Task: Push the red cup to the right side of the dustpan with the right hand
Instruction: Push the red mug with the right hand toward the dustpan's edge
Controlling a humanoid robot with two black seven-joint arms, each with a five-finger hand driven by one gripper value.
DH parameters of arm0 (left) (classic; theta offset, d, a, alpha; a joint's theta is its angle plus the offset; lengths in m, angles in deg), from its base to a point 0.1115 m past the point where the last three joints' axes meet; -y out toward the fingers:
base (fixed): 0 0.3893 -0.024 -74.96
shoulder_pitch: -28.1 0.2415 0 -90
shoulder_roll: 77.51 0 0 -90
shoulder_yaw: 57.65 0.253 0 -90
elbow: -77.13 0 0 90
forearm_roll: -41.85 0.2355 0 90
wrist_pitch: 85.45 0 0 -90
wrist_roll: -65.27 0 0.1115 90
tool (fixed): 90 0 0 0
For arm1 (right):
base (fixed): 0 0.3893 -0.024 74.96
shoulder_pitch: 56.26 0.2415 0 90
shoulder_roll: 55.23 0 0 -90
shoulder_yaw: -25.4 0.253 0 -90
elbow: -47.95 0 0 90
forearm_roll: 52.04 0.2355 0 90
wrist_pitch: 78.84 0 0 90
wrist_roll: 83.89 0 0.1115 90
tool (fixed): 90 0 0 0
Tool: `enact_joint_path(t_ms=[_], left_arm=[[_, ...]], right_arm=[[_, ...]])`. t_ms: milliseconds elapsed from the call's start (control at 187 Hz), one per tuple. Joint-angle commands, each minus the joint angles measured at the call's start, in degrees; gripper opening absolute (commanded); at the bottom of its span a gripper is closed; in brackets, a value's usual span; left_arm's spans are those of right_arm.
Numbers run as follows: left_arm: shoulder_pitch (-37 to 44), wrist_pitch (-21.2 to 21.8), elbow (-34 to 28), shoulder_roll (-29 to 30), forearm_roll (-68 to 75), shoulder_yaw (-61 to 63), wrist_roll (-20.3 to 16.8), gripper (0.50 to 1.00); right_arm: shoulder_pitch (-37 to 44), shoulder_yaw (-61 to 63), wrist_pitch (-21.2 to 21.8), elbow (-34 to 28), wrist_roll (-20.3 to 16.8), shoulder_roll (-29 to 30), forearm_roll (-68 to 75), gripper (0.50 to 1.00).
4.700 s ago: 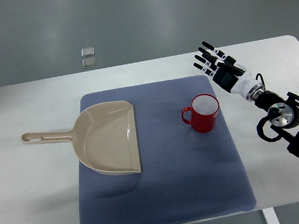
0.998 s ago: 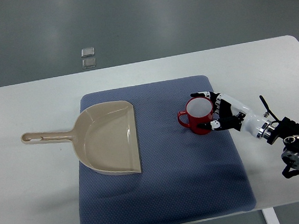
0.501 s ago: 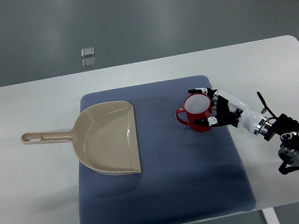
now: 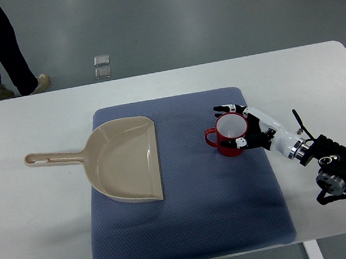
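A red cup (image 4: 227, 135) with a white inside stands upright on the blue mat (image 4: 188, 226), its handle pointing left toward the dustpan. The beige dustpan (image 4: 124, 160) lies on the mat's left part, handle out to the left over the white table. My right hand (image 4: 243, 126) comes in from the right and cups the right side of the cup, fingers spread around its rim and wall, touching it. A gap of mat separates the cup from the dustpan's straight right edge. The left arm is out of sight.
The white table (image 4: 315, 73) runs around the mat. A person's legs (image 4: 0, 54) stand on the floor beyond the far left corner. Two small grey squares (image 4: 102, 66) lie on the floor behind the table.
The right hand came down from the mat's far right corner onto the cup and has slid it slightly left. A person has walked into view at the top left.
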Motion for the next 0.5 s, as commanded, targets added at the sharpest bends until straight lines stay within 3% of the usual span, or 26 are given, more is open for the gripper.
enact_joint_path(t_ms=[0, 496], left_arm=[[0.0, 0.0, 0.0, 0.0, 0.0, 0.0, 0.0, 1.0], [0.0, 0.0, 0.0, 0.0, 0.0, 0.0, 0.0, 1.0]], right_arm=[[0.0, 0.0, 0.0, 0.5, 0.0, 0.6, 0.0, 0.934], [0.1, -0.1, -0.6, 2.9, 0.0, 3.2, -0.1, 0.934]])
